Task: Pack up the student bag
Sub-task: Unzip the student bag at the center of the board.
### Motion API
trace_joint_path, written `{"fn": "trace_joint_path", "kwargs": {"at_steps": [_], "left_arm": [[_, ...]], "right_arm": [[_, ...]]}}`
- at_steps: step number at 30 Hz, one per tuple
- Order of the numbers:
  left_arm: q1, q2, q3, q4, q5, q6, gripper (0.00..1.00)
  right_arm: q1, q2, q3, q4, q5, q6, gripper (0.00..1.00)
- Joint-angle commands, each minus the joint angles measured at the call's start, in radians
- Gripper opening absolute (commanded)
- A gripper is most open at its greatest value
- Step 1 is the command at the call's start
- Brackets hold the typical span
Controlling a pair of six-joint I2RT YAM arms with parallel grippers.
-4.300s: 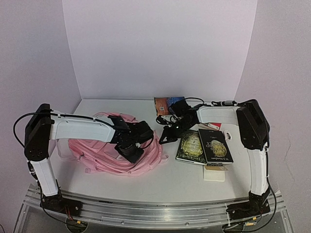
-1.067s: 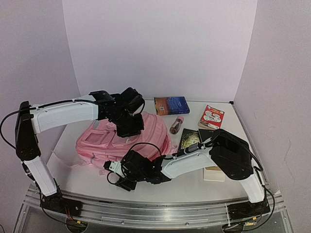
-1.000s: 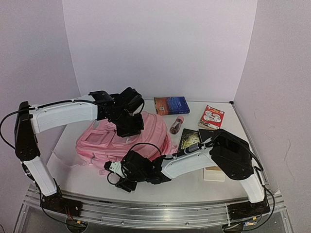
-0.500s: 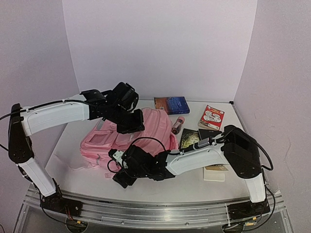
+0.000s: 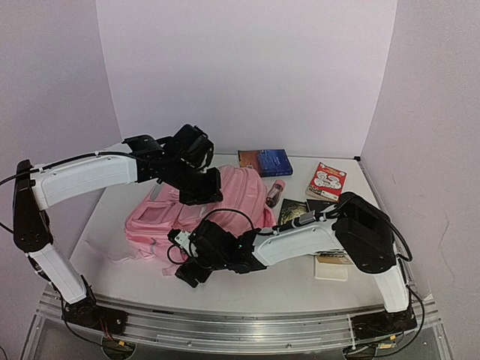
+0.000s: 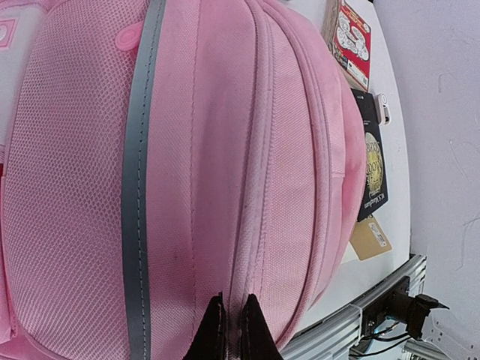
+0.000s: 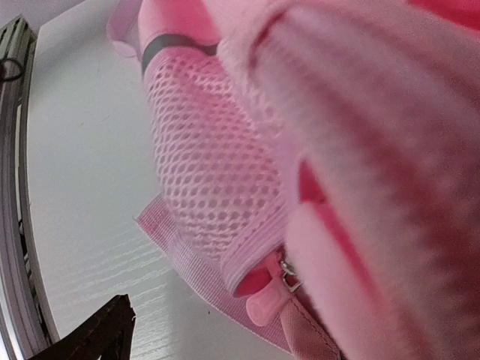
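The student bag [image 5: 161,217] is a big pink backpack lying left of the table's middle. My left gripper [image 5: 202,196] reaches over its top. In the left wrist view its black fingertips [image 6: 213,334] are shut on a raised seam of the bag's [image 6: 195,150] fabric beside the zip line. My right gripper [image 5: 187,268] sits low at the bag's near edge with its jaws apart and nothing between them. Only one of its fingertips [image 7: 101,336] shows in the right wrist view, away from the bag's mesh side pocket [image 7: 210,172] and a pink zip pull [image 7: 262,301].
A blue book [image 5: 265,162] lies at the back. A small bottle [image 5: 274,193] lies beside the bag, and a red and white book [image 5: 327,181] sits at the back right. Dark books [image 5: 294,214] and a tan card [image 5: 330,264] lie under the right arm. The table's front rail [image 5: 247,330] is close.
My left gripper has pulled the bag's top up and toward the back. The right gripper has opened wider and moved from by the books to the bag's near edge.
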Motion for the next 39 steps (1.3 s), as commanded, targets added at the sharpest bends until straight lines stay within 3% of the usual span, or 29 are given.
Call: {"fn": "trace_joint_path", "kwargs": {"at_steps": [1, 4, 8, 22, 33, 39], "left_arm": [[-0.012, -0.024, 0.085, 0.051, 0.074, 0.036, 0.0], [-0.012, -0.015, 0.095, 0.03, 0.095, 0.048, 0.0], [-0.012, -0.035, 0.068, 0.071, 0.176, 0.069, 0.0], [-0.012, -0.073, 0.04, 0.091, 0.129, 0.05, 0.0], [-0.012, -0.025, 0.083, 0.096, 0.172, 0.056, 0.0], [-0.012, -0.06, 0.101, 0.068, 0.12, 0.065, 0.0]], "right_arm": [[-0.017, 0.011, -0.031, 0.05, -0.211, -0.19, 0.89], [-0.022, -0.022, -0.054, 0.051, -0.274, -0.24, 0.9], [-0.046, -0.002, -0.015, 0.021, -0.226, -0.224, 0.9], [-0.048, 0.011, 0.039, -0.003, -0.254, -0.155, 0.9], [-0.037, 0.135, 0.278, -0.052, -0.264, -0.106, 0.89], [-0.037, 0.129, 0.214, -0.078, -0.282, -0.123, 0.9]]}}
